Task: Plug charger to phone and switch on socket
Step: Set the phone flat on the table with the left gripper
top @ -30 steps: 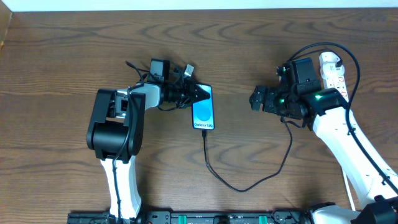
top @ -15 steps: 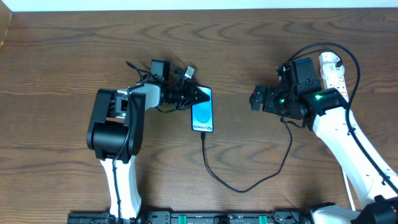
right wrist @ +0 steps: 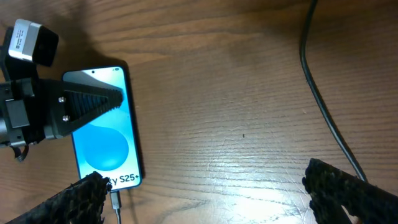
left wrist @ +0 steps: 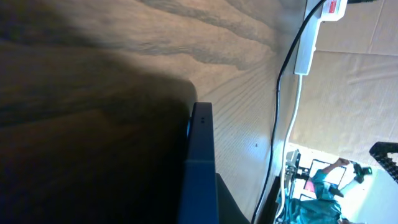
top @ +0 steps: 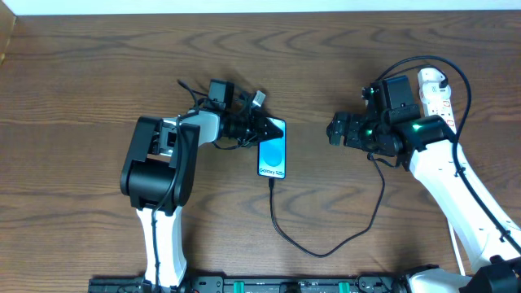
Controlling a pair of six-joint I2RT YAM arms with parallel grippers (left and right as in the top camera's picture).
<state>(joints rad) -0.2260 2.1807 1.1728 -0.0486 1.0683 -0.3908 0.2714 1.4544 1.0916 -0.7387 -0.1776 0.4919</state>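
Note:
The phone (top: 273,150) is held just above the table's middle with its blue screen up; it also shows in the right wrist view (right wrist: 106,140). My left gripper (top: 260,128) is shut on the phone's top end, one finger across the screen (right wrist: 93,102). The left wrist view shows the phone's edge (left wrist: 202,155) between the jaws. The charger cable (top: 326,251) has its connector (right wrist: 115,200) in the phone's bottom port and loops right towards the socket (top: 434,88), a white strip at the far right. My right gripper (top: 335,130) is open and empty, right of the phone.
The cable loop (top: 381,183) runs over the table's front middle and up under my right arm. The socket's white plug and cord (left wrist: 303,59) show in the left wrist view. The table's back edge (top: 260,11) meets a white wall.
My left gripper and the phone have shifted a little to the right and the phone has turned slightly. The cable end followed it. The right arm has not moved.

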